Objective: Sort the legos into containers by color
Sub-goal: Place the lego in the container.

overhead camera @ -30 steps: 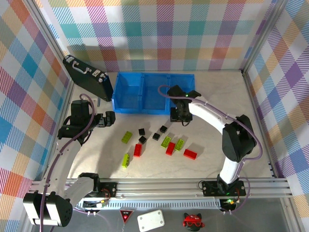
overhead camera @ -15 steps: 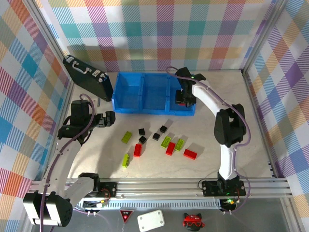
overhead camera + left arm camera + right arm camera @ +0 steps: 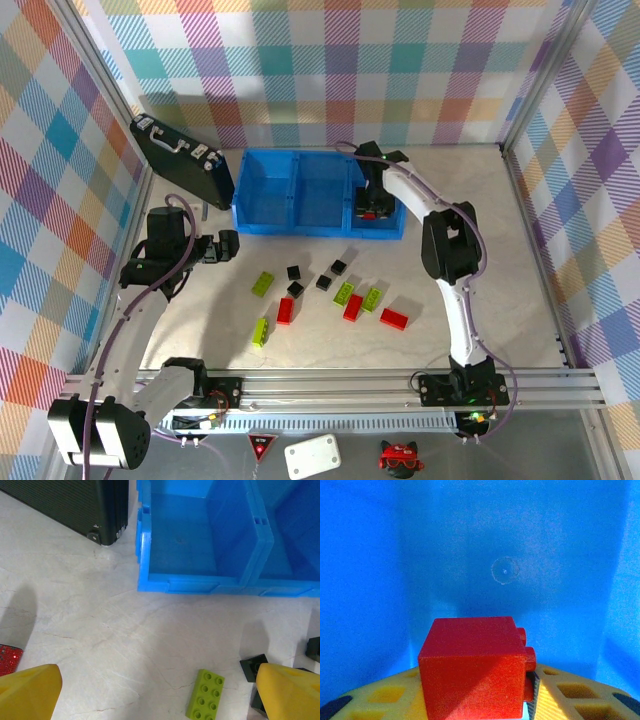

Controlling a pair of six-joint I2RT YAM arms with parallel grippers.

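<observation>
Three joined blue containers (image 3: 300, 228) stand in a row at the back of the table. My right gripper (image 3: 372, 206) hangs inside the rightmost bin, shut on a red lego (image 3: 472, 667) held between its yellow fingers (image 3: 572, 695) above the bare bin floor (image 3: 520, 555). On the table in front lie lime legos (image 3: 262, 284), red legos (image 3: 353, 307) and small black legos (image 3: 294, 272). My left gripper (image 3: 225, 247) is open, high over the table left of them. Between its fingers (image 3: 30, 690) is bare tabletop, with a lime lego (image 3: 205, 694) and a black one (image 3: 254, 666) nearby.
A black briefcase (image 3: 180, 158) with metal latches leans by the left wall, beside the left bin (image 3: 200, 540). Plaid walls and a metal frame close in the table on three sides. More lime (image 3: 260, 332) and red (image 3: 393, 319) bricks lie toward the front.
My right arm has swung from the table in front of the bins and down into the rightmost bin, carrying the red lego. The left arm has stayed still.
</observation>
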